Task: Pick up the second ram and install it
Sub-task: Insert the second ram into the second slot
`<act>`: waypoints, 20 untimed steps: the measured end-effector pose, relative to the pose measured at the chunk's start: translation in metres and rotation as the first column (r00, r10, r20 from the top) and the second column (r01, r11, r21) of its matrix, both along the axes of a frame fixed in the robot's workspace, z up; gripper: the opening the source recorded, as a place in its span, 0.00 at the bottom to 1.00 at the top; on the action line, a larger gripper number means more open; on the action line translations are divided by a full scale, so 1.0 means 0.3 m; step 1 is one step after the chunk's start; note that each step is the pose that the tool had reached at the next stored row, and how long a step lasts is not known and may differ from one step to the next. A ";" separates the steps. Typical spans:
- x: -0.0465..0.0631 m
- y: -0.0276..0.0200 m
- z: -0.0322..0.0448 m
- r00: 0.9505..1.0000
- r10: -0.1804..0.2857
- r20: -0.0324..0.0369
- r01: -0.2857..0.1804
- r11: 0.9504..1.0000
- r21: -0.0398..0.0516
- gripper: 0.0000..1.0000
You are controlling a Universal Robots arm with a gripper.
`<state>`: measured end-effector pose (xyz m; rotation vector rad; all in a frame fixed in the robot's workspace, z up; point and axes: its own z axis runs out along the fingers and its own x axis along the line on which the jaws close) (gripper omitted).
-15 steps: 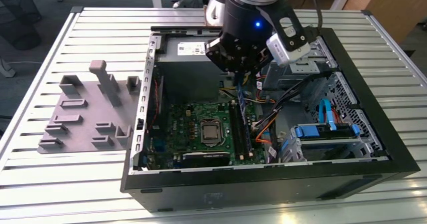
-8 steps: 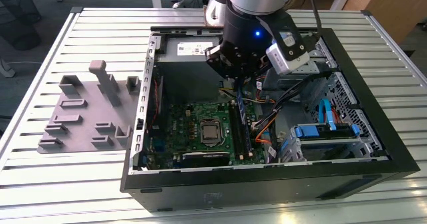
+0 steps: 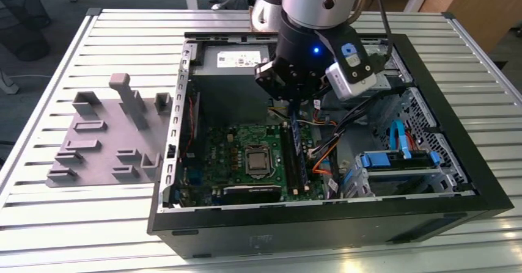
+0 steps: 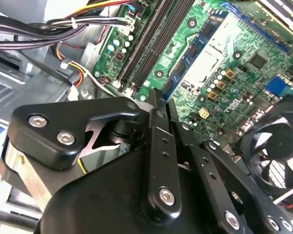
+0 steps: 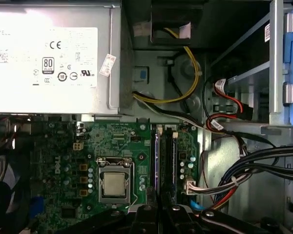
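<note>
In the exterior view, the arm is hanging over the open computer case [image 3: 456,181], its gripper [image 3: 291,96] above the motherboard [image 3: 244,157]; the grey tray [image 3: 98,138] is lying outside on the table [image 3: 49,224]. In the second wrist view, the fingers [image 4: 158,141] are closed on the second ram over the memory slots [image 4: 151,44]. In the first wrist view, the second ram [image 5: 156,161] is held in the gripper, not yet seated in its slot.

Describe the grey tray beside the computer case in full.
The grey tray looks like matte plastic: a flat base plate with several upright blocks of different heights rising from it. The tallest post stands at its far end. It lies flat on the slatted metal table, close by the open black computer case, on the exterior view's left.
</note>
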<state>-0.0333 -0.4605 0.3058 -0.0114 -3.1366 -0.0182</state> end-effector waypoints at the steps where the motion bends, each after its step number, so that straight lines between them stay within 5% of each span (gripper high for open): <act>1: 0.002 0.000 -0.006 1.000 0.000 0.000 0.000 1.000 0.000 0.14; 8: 0.027 0.000 -0.046 1.000 0.000 -0.011 0.000 1.000 0.000 0.14; 12: 0.028 0.000 -0.046 1.000 0.000 -0.012 0.000 1.000 0.000 0.14; 13: 0.028 0.000 -0.047 1.000 0.000 -0.015 0.000 1.000 0.000 0.14; 16: 0.035 0.000 -0.048 0.999 0.000 -0.040 0.000 1.000 0.000 0.14; 20: 0.036 0.000 -0.067 0.999 0.000 -0.041 0.000 1.000 0.000 0.14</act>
